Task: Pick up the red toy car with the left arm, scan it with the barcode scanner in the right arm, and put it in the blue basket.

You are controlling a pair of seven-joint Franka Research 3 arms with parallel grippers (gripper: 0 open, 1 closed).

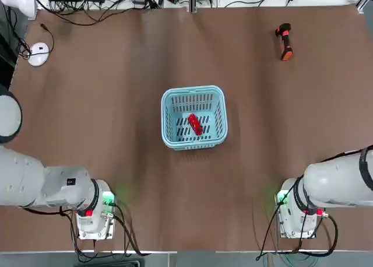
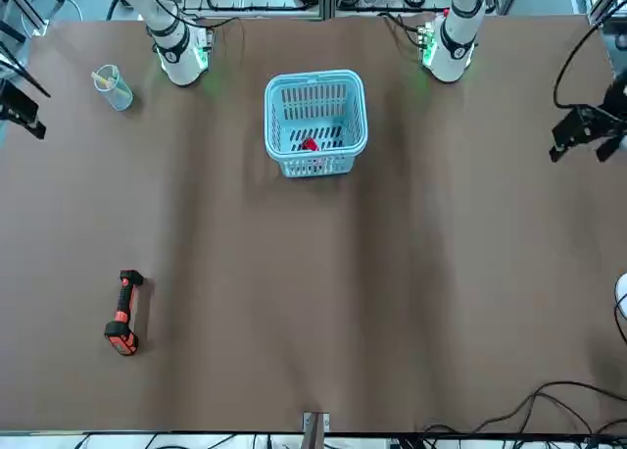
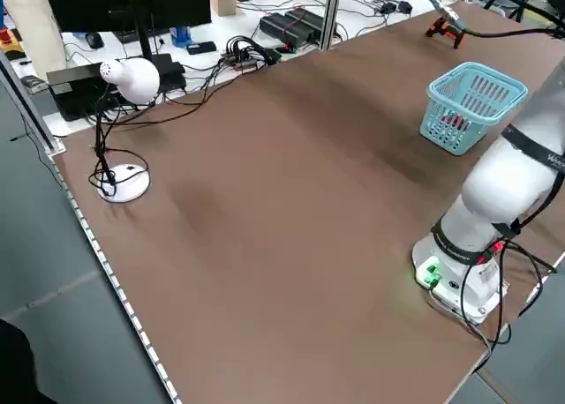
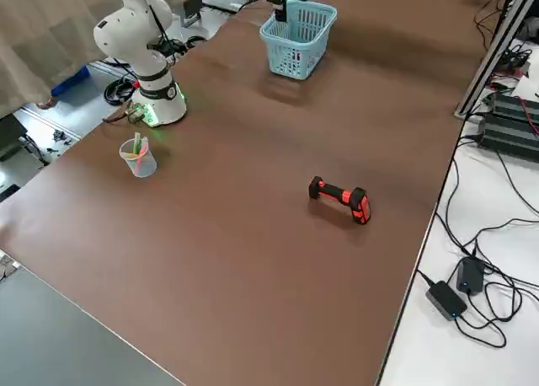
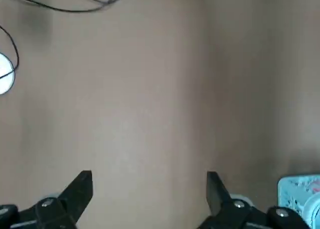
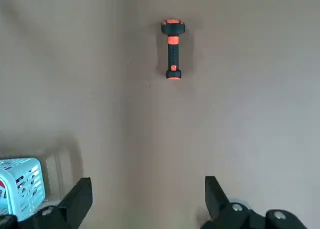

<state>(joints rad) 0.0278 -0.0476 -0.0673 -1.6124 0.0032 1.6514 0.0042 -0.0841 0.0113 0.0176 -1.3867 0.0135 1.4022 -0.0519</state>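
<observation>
1. Left gripper [image 5: 149, 189] hung above bare table [image 5: 150, 89] with its fingers [image 5: 80, 189] spread wide and nothing between them; the left arm [image 1: 35, 182] was folded back near its base at the table's near left corner.
2. Right gripper [image 6: 145, 194] likewise stood wide open and empty above the table, the right arm [image 1: 341, 182] drawn back by its own base.
3. Blue basket [image 1: 194, 116] sat upright at the table's middle, between the two arms and well clear of both.
4. Red toy car [image 1: 195, 125] lay inside the basket on its slotted floor.
5. Barcode scanner [image 1: 284, 42] lay on its side at the far right of the table, well apart from the basket and the right gripper.
</observation>
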